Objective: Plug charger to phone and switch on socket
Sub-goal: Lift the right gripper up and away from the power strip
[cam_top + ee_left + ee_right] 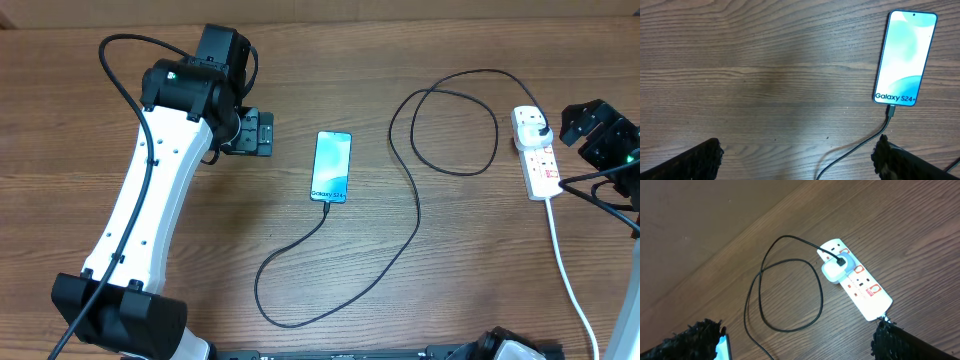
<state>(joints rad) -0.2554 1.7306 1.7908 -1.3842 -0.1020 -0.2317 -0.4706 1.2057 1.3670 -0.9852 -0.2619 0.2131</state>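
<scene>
The tabletop (420, 300) is brown wood with the grain running left to right. A phone (332, 166) lies flat near the middle, its cyan screen facing up and its dark lettering at the near end. The black charger (417, 218) is plugged into that end, curls in a wide loop toward the near edge, then climbs and loops again before reaching the socket (537, 158). The white socket lies on the right, and its cord (565, 260) trails toward the near edge.
</scene>
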